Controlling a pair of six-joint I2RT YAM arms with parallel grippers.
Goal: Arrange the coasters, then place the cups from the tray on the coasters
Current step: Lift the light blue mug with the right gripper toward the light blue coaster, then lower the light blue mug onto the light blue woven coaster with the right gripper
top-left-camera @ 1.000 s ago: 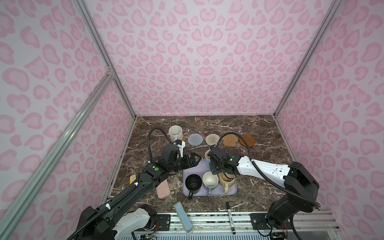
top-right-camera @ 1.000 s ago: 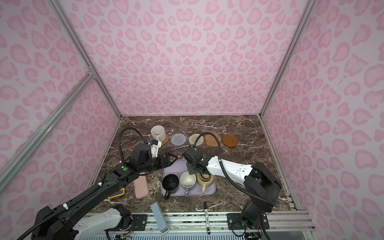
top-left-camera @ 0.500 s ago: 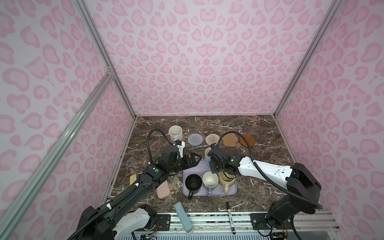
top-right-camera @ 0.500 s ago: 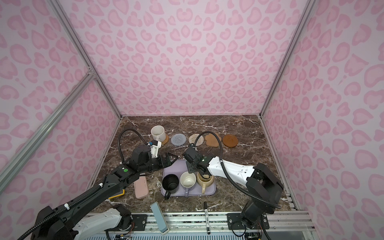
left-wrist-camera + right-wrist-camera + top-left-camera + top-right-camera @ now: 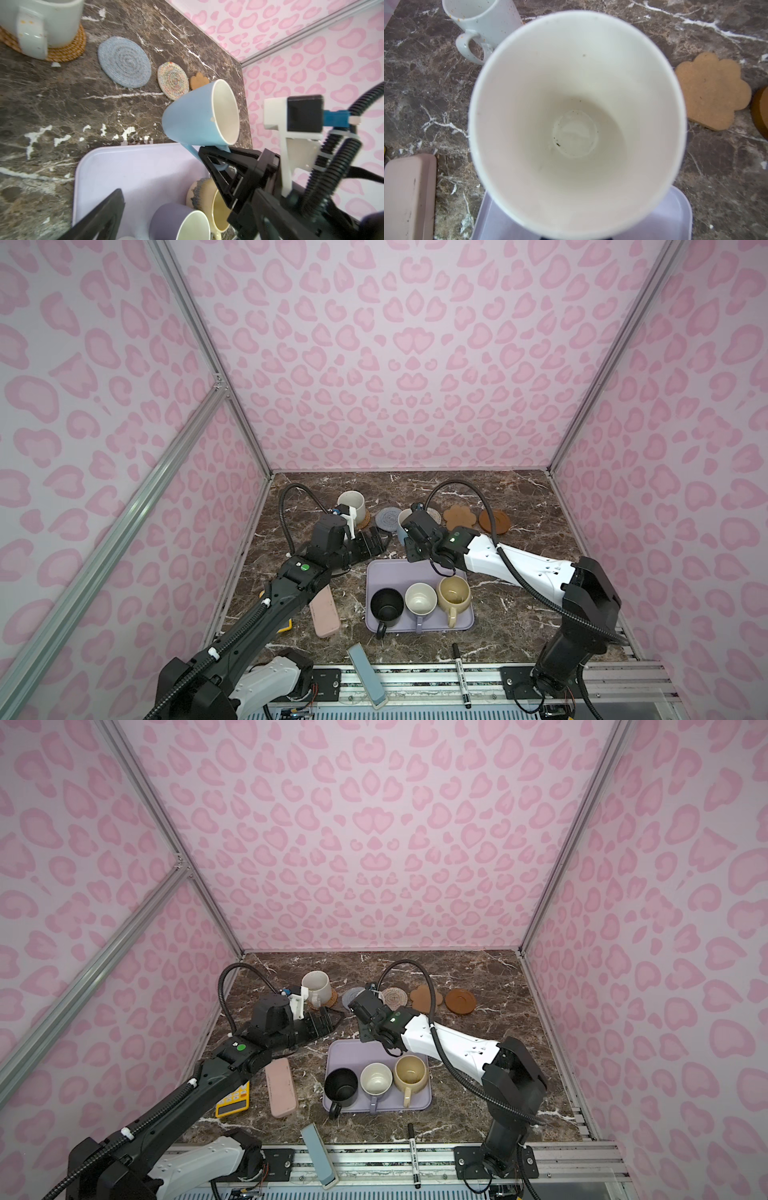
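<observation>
Tray [image 5: 415, 572] sits at 6 o'clock on the table [image 5: 519, 601]. The black mug [image 5: 386, 605], lavender mug [image 5: 420, 600] and yellow mug [image 5: 454, 595] stand along its near edge (handles toward 6). At the tray's 11, the left gripper [image 5: 376, 542] is spread wide and empty. At 12, the right gripper [image 5: 212, 154] pinches the handle of the light blue mug [image 5: 195, 122], which is about upright. Farthest is the row from 9 to 3: the cream-white mug [image 5: 352, 502] on the rattan coaster [image 5: 68, 52], then the grey-blue coaster [image 5: 387, 517], cream coaster [image 5: 434, 514], paw coaster [image 5: 458, 516] and brown disc [image 5: 494, 521].

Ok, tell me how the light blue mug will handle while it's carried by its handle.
The light blue mug looks glossy, so it may swivel in the right gripper, shut on its thin handle alone. It hangs about upright, so probably that grip bears the body's weight. Its narrow base may tip on the soft grey-blue coaster.
</observation>
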